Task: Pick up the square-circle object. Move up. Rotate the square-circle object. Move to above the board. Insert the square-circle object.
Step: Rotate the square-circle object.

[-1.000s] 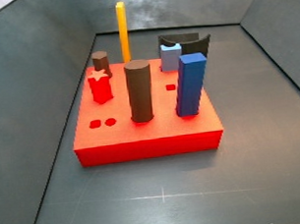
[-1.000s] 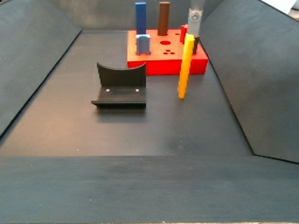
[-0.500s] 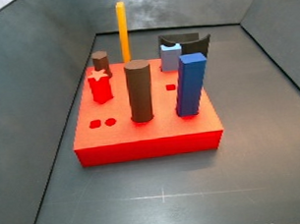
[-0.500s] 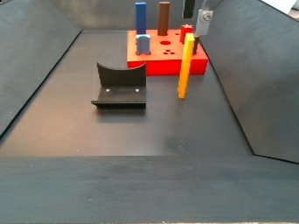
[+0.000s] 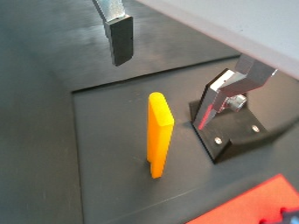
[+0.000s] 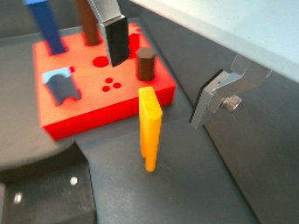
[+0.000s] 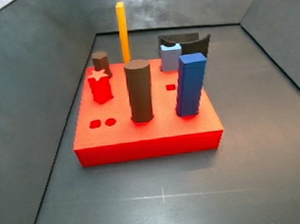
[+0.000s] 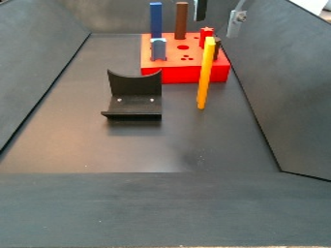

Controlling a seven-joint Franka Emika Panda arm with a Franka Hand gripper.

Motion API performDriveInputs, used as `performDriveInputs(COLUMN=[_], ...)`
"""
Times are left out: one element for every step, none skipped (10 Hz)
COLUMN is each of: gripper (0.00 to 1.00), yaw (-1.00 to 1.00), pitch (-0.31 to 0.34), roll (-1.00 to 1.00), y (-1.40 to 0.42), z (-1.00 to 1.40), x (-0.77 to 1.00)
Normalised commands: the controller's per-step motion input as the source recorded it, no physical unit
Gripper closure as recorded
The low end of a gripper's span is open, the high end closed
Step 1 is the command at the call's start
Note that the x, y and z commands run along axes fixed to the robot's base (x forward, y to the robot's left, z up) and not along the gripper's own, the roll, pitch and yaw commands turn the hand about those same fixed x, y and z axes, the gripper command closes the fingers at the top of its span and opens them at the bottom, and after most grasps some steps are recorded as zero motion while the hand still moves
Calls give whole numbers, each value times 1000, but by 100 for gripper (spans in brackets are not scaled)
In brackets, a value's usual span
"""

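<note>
Turning on the spot since a second ago, gripper (image 8: 237, 16) up high, jaws spread wide and empty. Red board (image 7: 149, 144) fixed in place, fixture (image 8: 132, 97) well apart on open floor. Square-circle object (image 5: 159, 136) upright just beside the board, long axis vertical, below and between the fingers (image 5: 121, 39). Probably calls for a straight descent, minding the nearby wall.

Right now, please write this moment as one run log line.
phase: pick up not begun | claw: open, above square-circle object, apart | object: upright on floor beside board | fixture: empty
</note>
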Motion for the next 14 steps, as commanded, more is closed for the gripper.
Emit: performDriveInputs(gripper=[0,0,0,0,0,0,0,0,0,0,0,0,0,0], yaw=[1000,1000,1000,1000,1000,1000,1000,1000,1000,1000,1000,1000,926,599], pitch=[17,18,19,21,23,25,27,31,35,40,49,59,69,68], roll=[-2,-2,-3,-3,-3,-3,-4,-4,-5,-5,-7,-8,-9,-9], y=[-3,-3,-3,-3,-3,-3,-3,-3,-3,-3,-3,-3,-3,-3], z=[-21,-21,-21,-21,-21,-20,-20,-20,-20,-19,-18,-18,-17,-15], x=[34,34,35,35,35,35,35,35,35,35,35,36,36,37])
